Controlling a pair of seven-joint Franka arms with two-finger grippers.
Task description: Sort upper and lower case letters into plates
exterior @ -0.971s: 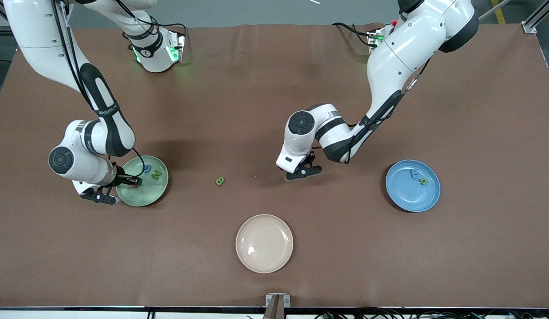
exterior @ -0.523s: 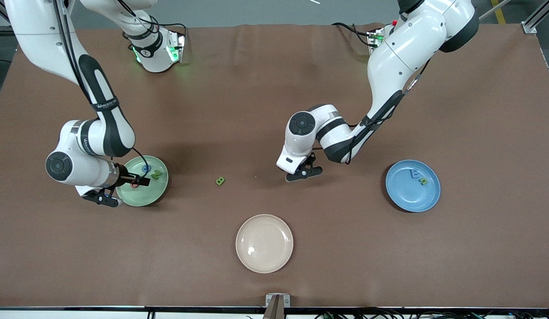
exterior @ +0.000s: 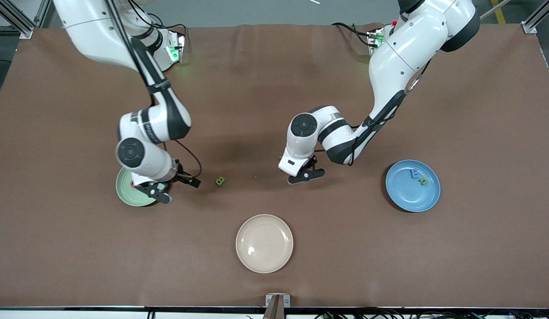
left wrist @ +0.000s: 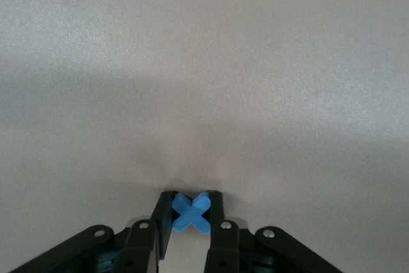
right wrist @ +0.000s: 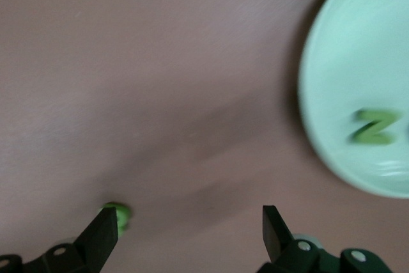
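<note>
Brown tabletop (exterior: 274, 88) carried three plates: the green plate (exterior: 126, 195) toward the right arm's end, the blue plate (exterior: 412, 195) toward the left arm's end with two letters in it, and a beige plate (exterior: 264, 243) nearest the front camera, between them. A small green letter (exterior: 220, 180) lay loose on the tabletop between the two arms.

The risk was with the left pincer (left wrist: 190, 212). It was clenched on a blue X-shaped letter (left wrist: 191, 211), gripped only at the finger ends, low over the bare tabletop and well apart from both plates. I judged that so shallow a hold could let the letter slip or turn during the carry, and an X reads alike in both cases, so it could end in the wrong plate.

The right pincer (right wrist: 192, 222) hung released just beside the green plate, where a green Z (right wrist: 374, 126) lay, its wrist bent down and its fingers pointing toward the loose green letter.
</note>
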